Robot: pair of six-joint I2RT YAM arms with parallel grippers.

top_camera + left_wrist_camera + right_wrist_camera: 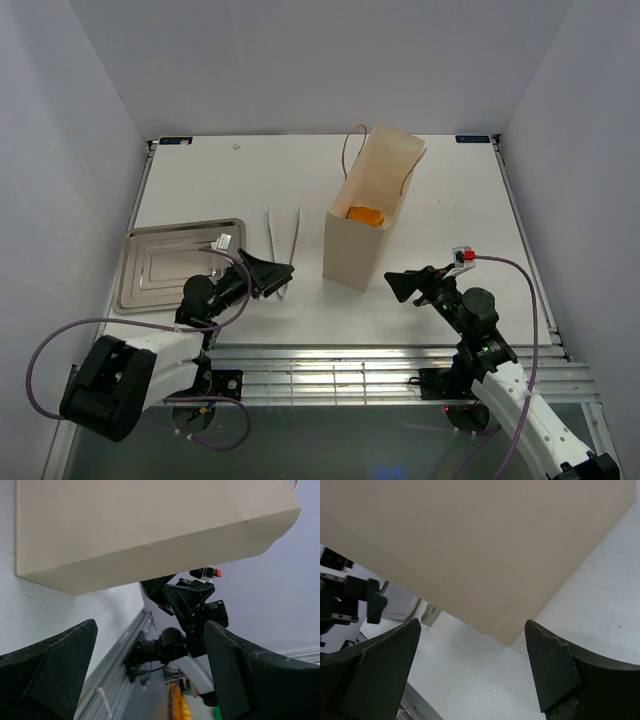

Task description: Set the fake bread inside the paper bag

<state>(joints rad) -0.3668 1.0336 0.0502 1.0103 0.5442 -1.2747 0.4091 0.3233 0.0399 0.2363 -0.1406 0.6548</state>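
Though seemingly bagged, bread (pixel 365 215) beyond right claw (pixel 395 283).

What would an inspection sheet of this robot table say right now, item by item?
Surface: white table, no spills seen.
Job's things: paper bag upright mid-table; orange fake bread visible inside it.
Clutter: metal tray at left; white tweezers between tray and bag.
Grippers: left gripper open, empty, by the tweezers; right gripper open, empty, right of the bag.
Cables: purple cables loop off both arms, apart from the bag.
Surroundings: plain grey walls on three sides.
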